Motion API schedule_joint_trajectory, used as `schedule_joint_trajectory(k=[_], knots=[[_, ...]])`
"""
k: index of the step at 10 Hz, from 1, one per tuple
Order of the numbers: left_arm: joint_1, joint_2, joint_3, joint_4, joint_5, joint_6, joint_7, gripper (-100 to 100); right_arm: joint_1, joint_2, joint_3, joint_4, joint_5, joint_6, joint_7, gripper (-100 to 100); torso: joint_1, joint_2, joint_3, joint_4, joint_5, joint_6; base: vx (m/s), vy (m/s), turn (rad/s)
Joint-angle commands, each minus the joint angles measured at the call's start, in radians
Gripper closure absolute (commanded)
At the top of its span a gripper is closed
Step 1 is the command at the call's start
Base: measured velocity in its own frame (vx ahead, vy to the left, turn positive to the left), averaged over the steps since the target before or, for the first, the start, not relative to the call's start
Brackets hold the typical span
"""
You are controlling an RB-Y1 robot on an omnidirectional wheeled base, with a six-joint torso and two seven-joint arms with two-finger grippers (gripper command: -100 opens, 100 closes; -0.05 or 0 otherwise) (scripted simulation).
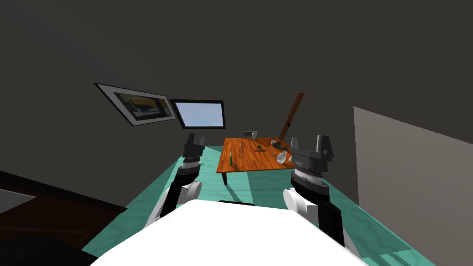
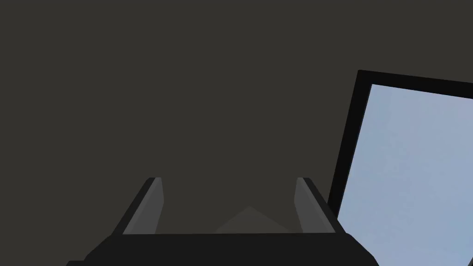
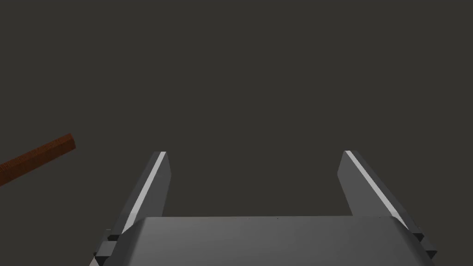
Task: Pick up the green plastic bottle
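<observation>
Head view, green bottle (image 1: pixel 230 160) perhaps upright on table (image 1: pixel 251 162), left hand (image 1: pixel 196 137) and right hand (image 1: pixel 309 141) released

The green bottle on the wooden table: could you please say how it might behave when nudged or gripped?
The green bottle looks tall, thin and upright, so a sideways nudge would probably tip it. It stands close to the table edge, so it might fall off.
</observation>
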Motion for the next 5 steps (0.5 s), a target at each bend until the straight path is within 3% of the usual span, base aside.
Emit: schedule_joint_trajectory(k=[1, 5], knots=[[-0.008, 0.036, -0.002, 0.024, 0.015, 0.002, 0.018, -100, 0.000, 0.000, 0.000, 0.000, 0.000, 0.000, 0.000, 0, 0.000, 0.000, 0.000, 0.000, 0.000, 0.000, 0.007, -0.004, 0.001], [-0.037, 0.088, -0.010, 0.102, 0.063, 0.010, 0.082, -100, 0.000, 0.000, 0.000, 0.000, 0.000, 0.000, 0.000, 0, -0.001, -0.002, -0.001, 0.000, 0.000, 0.000, 0.019, -0.017, -0.002]])
